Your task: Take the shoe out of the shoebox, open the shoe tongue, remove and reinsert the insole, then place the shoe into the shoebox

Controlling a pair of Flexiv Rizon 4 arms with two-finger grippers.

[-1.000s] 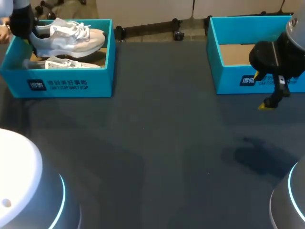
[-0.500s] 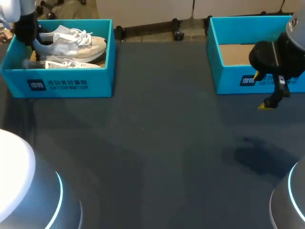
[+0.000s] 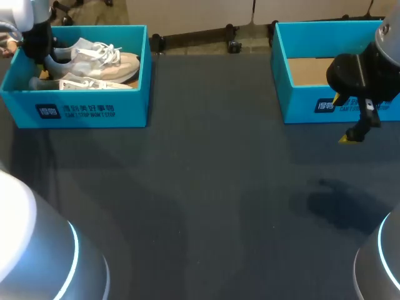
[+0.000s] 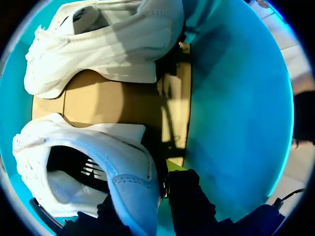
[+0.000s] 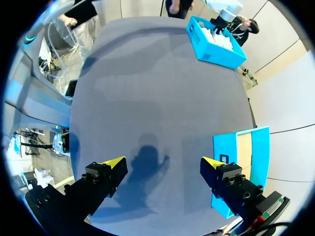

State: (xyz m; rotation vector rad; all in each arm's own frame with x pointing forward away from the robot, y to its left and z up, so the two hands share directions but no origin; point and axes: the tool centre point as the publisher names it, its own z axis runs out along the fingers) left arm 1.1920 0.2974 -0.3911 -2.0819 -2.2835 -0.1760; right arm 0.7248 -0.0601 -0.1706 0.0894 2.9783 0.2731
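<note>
The dark grey table (image 3: 219, 206) lay under both of your arms, with an open teal cardboard shoebox (image 3: 94, 112) at its far left corner. Your left gripper (image 4: 147, 206) sat low inside that box, clamped on the heel of the pale grey-and-white laced sneaker (image 4: 98, 167), one black finger pressed on each side of the heel collar. That shoe rested inside the shoebox, toe towards the table's middle. A second white sneaker (image 4: 108, 44) lay ahead of the gripper on the brown cardboard floor.

Your right gripper (image 5: 162, 164) hung over bare table with its fingers spread wide, holding nothing. It was just beside a second open teal box (image 3: 300, 103).

Each box carried a dark printed logo on its front wall.

Of the left gripper's yellow tips, only a sliver showed beside the heel. In the head view the second sneaker was half hidden behind the shoebox's front wall. Your right arm covered part of the second box, which also ran off that view's edge.
</note>
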